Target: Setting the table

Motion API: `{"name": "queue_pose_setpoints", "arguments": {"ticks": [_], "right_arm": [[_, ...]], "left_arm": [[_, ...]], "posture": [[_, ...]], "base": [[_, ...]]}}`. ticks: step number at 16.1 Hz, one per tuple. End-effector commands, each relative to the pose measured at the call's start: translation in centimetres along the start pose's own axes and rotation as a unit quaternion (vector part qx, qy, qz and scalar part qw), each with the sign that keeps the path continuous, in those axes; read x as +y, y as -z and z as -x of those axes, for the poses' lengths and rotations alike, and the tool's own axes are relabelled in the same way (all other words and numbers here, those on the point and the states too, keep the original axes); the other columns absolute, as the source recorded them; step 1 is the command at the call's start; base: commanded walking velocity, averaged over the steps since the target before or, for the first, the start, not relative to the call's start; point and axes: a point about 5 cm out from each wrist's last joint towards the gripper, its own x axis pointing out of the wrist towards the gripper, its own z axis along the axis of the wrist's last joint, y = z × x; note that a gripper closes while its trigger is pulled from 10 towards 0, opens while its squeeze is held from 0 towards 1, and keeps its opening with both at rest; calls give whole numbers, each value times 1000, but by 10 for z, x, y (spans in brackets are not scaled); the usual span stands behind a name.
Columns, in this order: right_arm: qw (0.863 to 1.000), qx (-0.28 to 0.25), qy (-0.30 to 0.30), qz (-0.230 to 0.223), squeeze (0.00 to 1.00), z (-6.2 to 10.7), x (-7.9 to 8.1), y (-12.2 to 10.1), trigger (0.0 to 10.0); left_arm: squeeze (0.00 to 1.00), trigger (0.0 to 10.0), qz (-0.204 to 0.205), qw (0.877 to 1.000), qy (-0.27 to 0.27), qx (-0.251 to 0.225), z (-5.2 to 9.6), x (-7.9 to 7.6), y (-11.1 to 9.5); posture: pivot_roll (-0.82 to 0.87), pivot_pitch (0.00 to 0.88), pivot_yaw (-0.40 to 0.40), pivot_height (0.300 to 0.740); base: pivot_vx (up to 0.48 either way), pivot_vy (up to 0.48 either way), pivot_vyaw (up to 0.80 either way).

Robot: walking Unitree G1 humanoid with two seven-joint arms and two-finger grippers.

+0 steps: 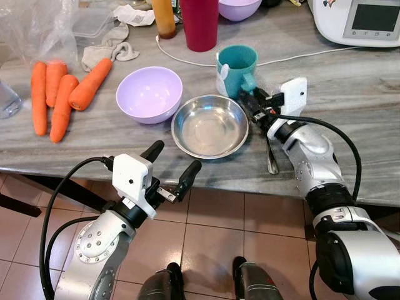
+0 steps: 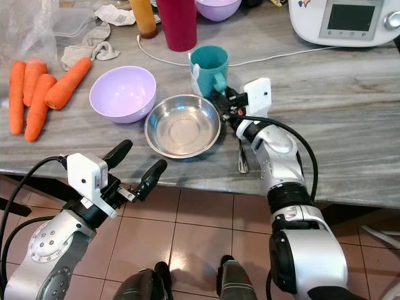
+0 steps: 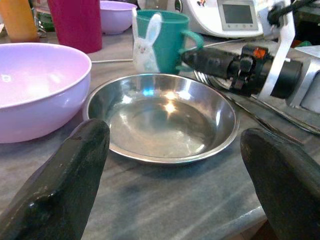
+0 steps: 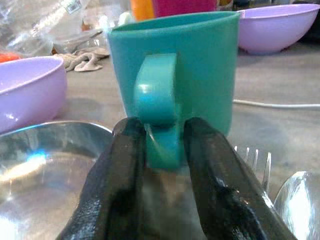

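A teal mug [image 1: 237, 67] stands upright on the grey desk [image 1: 350, 94], its handle turned toward the right gripper [image 4: 161, 145], whose jaws are closed on the lower part of that handle, one black finger pressed on each side. A white rabbit figure on the mug's side shows in the left wrist view. Just beside the jaws sits an empty steel bowl [image 1: 210, 125], with a lilac bowl [image 1: 150, 94] touching or nearly touching it on its far side. A fork [image 4: 252, 161] and a spoon [image 4: 296, 192] lie on the desk beneath the right wrist, the spoon cut off at the frame edge. The left gripper [image 1: 170, 170] hangs off the desk's near edge, jaws wide open and empty, pointing toward the steel bowl. Carrots [image 1: 59, 90] lie well apart from both grippers.
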Motion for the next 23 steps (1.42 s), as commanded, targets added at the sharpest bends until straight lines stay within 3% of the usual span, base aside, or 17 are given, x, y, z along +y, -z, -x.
{"name": "queue_pose_setpoints", "arguments": {"ticks": [1,8,12,14,16,18,20,23], "right_arm": [[1000,-7,-3,5,1000,-3,0,-4,10000],[999,-29,8,14,1000,-4,-7,-15,10000],[995,-94,8,29,1000,-2,0,-37,10000],[992,-119,21,42,1000,8,6,-43,10000],[987,-136,59,64,1000,32,13,-44,10000],[985,-135,78,69,1000,43,17,-41,10000],[985,-126,102,64,1000,58,29,-38,10000],[984,-116,122,64,1000,70,38,-39,10000]], "left_arm": [[0,10000,0,1000,2,3,3,0,-1],[0,10000,-3,1000,6,1,-2,0,0],[0,10000,-8,1000,-5,-9,-5,4,0],[0,10000,-9,1000,-13,-13,-7,6,0],[0,10000,-12,999,-28,-18,-10,11,2],[0,10000,-16,999,-43,-17,-11,15,3],[0,10000,-51,991,-121,-5,-5,37,12],[0,10000,-61,988,-145,-8,-1,44,12]], "posture": [[-66,300,80,740],[-72,275,79,740],[-75,232,67,740],[-84,215,67,740],[-108,190,73,740],[-121,182,80,740],[-147,167,90,740],[-150,162,88,740]], "base": [[0,0,0],[0,0,0],[0,0,0],[0,0,0],[0,0,0],[0,0,0],[0,0,0],[0,0,0]]}}
